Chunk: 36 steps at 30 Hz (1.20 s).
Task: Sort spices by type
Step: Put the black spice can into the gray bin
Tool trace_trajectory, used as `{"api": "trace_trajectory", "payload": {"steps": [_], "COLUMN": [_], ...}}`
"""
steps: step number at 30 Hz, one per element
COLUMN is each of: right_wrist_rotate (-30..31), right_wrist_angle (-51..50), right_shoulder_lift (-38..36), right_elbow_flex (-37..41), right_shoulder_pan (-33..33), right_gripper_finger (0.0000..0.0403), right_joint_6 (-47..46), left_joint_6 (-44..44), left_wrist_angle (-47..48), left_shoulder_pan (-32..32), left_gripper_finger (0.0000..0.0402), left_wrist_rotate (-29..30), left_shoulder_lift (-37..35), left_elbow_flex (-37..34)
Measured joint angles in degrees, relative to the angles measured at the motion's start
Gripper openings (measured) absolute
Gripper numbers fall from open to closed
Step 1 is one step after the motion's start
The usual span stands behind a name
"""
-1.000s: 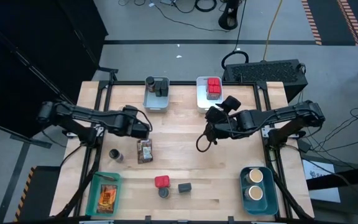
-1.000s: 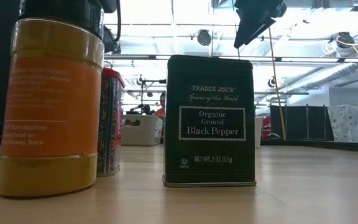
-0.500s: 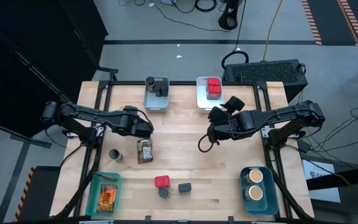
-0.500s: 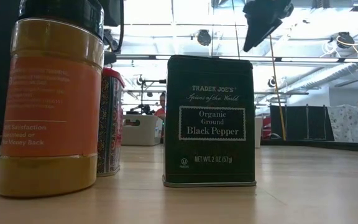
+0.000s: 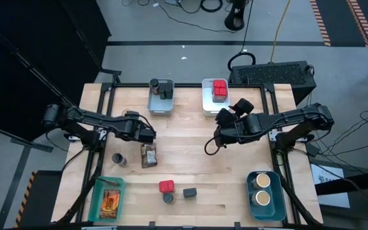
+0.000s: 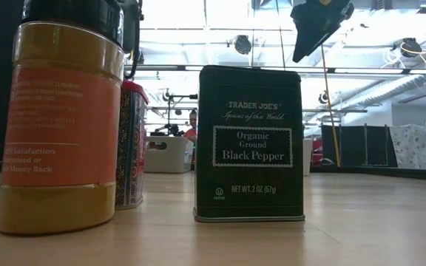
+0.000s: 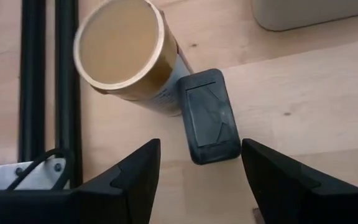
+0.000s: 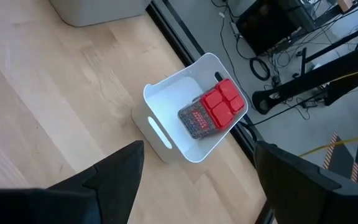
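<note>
Our left gripper (image 5: 147, 135) hangs open just above the packet (image 5: 148, 154), probably lining up a grab. Our right gripper (image 5: 221, 121) waits open mid-table, near the white bin (image 8: 166, 124) holding red tins (image 8: 213, 111).

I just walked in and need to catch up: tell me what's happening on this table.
Two robot arms are sorting spices into bins. The left gripper and the right gripper hang open over mid-table, holding nothing. Red tins sit in the white bin and tan-topped jars in the blue bin. A printed packet, a red tin and a dark tin are loose.
</note>
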<state>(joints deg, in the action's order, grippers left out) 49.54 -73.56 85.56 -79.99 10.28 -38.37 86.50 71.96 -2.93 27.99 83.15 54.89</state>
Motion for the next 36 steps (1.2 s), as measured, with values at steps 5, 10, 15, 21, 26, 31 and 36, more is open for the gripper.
{"api": "trace_trajectory", "payload": {"steps": [5,10,15,21,26,31,36], "right_wrist_rotate": [0.0,0.0,0.0,0.0,0.1,0.1,0.1], "right_wrist_angle": [0.0,0.0,0.0,0.1,0.1,0.1,0.1], "right_shoulder_lift": [0.0,0.0,0.0,0.0,0.0,0.0,0.0], "right_elbow_flex": [0.0,0.0,0.0,0.0,0.0,0.0,0.0], "right_shoulder_pan": [0.0,0.0,0.0,0.0,0.0,0.0,0.0], "right_gripper_finger": [0.0286,0.0286,0.0286,0.0286,0.0286,0.0286,0.0286], "right_joint_6": [0.0,0.0,0.0,0.0,0.0,0.0,0.0], "left_joint_6": [0.1,-0.3,-0.3,-0.4,-1.6,-3.1,-3.4], "left_wrist_angle": [-1.3,-2.9,-2.9,-2.9,-4.3,-4.7,-5.0], "left_shoulder_pan": [0.6,0.8,0.7,0.7,0.7,1.5,2.4], "left_gripper_finger": [0.0226,0.0226,0.0226,0.0226,0.0226,0.0226,0.0226], "left_wrist_rotate": [0.2,1.1,1.0,1.0,1.9,2.2,2.3], "left_shoulder_lift": [0.0,0.0,0.0,0.0,0.0,0.0,0.0], "left_elbow_flex": [-2.0,-2.1,-2.1,-2.1,-2.1,-2.1,-2.1]}}
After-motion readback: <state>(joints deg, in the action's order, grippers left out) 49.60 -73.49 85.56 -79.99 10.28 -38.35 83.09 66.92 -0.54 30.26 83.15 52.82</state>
